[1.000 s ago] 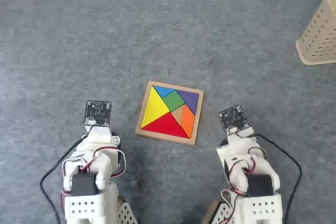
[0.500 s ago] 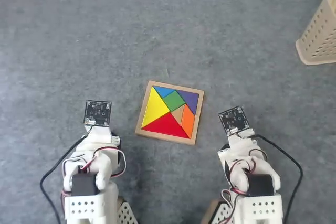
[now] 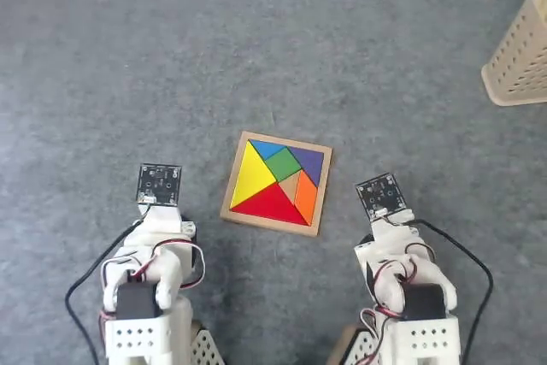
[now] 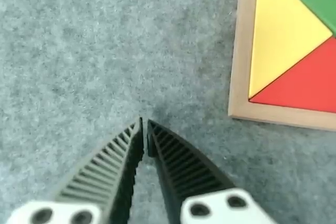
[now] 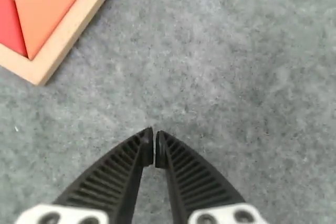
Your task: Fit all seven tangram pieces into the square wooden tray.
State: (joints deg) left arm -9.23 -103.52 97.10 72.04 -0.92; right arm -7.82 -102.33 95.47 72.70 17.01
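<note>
The square wooden tray (image 3: 242,139) lies mid-table, its frame also seen as the tray (image 4: 239,56) and the tray (image 5: 68,27). Inside it the pieces lie flat: a yellow triangle (image 3: 250,174), a red triangle (image 3: 272,203), a blue piece (image 3: 267,149), a green piece (image 3: 283,164), a purple piece (image 3: 311,162), an orange piece (image 3: 306,197) and a small tan piece (image 3: 291,186). My left gripper (image 4: 145,123) is shut and empty over the grey mat beside the tray's left edge. My right gripper (image 5: 154,132) is shut and empty over the mat beside the tray's right corner.
A grey felt mat (image 3: 128,83) covers the table. A beige slotted basket (image 3: 521,49) stands at the far right edge. The left arm (image 3: 149,271) and the right arm (image 3: 397,275) rest near the front edge, either side of the tray.
The right arm has drawn back slightly toward the front edge. The left arm and the tray have not moved.
</note>
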